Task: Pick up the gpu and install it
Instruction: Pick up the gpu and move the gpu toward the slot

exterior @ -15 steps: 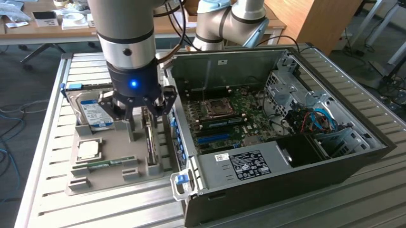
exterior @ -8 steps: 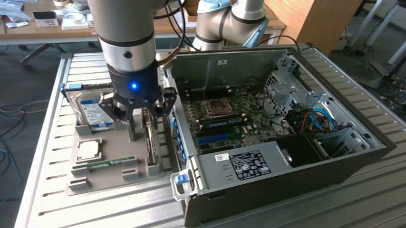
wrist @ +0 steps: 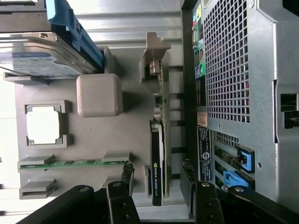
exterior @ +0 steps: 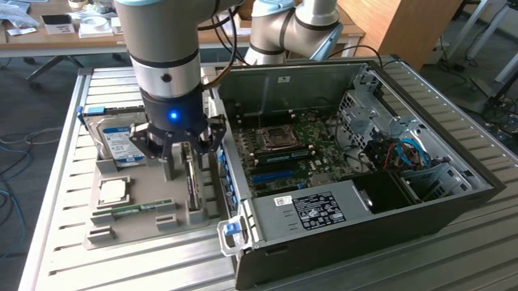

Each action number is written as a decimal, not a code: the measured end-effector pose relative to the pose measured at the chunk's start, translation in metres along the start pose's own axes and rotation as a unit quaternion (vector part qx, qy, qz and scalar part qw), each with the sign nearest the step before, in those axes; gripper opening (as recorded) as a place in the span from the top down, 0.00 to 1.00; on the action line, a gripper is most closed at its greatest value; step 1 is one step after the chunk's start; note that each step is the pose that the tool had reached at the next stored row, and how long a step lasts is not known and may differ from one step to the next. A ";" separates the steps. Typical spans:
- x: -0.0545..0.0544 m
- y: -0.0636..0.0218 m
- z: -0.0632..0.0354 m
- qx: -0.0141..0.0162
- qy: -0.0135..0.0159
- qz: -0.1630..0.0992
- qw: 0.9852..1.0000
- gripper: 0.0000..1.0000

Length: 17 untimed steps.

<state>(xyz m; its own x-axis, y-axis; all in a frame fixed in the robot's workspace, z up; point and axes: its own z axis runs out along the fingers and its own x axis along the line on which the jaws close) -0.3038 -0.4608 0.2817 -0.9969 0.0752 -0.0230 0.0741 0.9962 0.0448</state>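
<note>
Your tool (exterior: 179, 150) hangs wide open directly over the gpu (exterior: 193, 185) and grips nothing. The gpu stands on edge in the grey holder tray (exterior: 133, 227) on the surface (exterior: 57, 254), just beside the computer case (exterior: 364, 182). The wrist view shows you a fingertip (wrist: 127, 170) on each side of the card's black cooler, both apart from it. The exterior view shows the open case with its motherboard (exterior: 283, 151). The tray also holds a hard drive (exterior: 120, 142), a processor (exterior: 113, 192) and a memory stick (exterior: 133, 209).
</note>
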 end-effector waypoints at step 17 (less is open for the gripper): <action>0.001 -0.0001 0.0202 0.000 0.000 0.000 1.000 0.47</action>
<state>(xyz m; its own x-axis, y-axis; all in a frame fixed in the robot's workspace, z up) -0.3039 -0.4600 0.2615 -0.9969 0.0755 -0.0231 0.0744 0.9962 0.0448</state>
